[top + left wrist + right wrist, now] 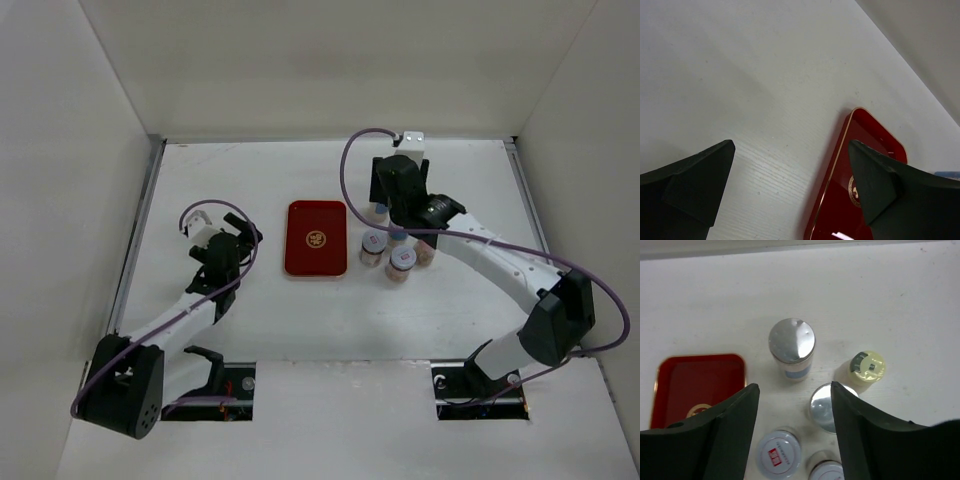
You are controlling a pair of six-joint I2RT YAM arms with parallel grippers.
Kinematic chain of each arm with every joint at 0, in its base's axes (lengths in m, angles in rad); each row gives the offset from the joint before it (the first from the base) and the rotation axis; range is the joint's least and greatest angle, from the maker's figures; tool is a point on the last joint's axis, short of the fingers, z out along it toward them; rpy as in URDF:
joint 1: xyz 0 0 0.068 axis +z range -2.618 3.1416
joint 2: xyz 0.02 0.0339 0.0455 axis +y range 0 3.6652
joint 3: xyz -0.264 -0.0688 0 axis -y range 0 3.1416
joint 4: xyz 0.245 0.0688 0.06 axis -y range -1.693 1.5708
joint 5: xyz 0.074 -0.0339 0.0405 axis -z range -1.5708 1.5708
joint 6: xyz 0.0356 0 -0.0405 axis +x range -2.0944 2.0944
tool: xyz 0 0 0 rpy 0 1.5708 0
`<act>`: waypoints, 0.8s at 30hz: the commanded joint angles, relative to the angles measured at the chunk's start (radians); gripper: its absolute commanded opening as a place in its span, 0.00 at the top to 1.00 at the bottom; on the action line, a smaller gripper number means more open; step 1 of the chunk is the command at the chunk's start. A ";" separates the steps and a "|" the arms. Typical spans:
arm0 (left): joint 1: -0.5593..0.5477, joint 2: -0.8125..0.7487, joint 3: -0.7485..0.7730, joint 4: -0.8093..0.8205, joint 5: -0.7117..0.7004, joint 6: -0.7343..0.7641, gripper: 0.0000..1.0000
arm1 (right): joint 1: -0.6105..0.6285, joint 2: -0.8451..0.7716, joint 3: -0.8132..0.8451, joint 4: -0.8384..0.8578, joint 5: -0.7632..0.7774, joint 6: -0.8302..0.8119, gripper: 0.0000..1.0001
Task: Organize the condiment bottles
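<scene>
The condiment bottles (399,262) stand bunched just right of the red tray (305,222), with none on it. The right gripper (794,390) hangs over them, jaws apart and empty, so picking looks to be the step in hand. Next it likely must lower around the silver-capped shaker (791,341). The left gripper (791,146), left of the tray, gapes empty.

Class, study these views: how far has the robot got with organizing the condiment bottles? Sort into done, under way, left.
Done: nothing visible; the red tray is bare. Under way: the right tool hangs open over the bottles, gripping none; the left tool is open beside the tray. Left: every bottle, including the silver-capped shaker and yellow-capped jar, stands clustered right of the tray.
</scene>
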 commanded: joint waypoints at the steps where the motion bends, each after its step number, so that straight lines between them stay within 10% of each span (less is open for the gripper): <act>1: 0.029 0.043 -0.005 0.076 0.096 -0.038 0.00 | -0.007 -0.014 0.048 -0.036 -0.014 -0.013 0.25; 13: 0.037 0.068 0.000 0.086 0.118 -0.044 0.00 | -0.077 -0.054 -0.107 -0.114 -0.013 0.077 0.11; 24: 0.038 0.079 0.003 0.089 0.127 -0.044 0.00 | -0.152 0.010 -0.156 0.013 -0.129 0.094 0.23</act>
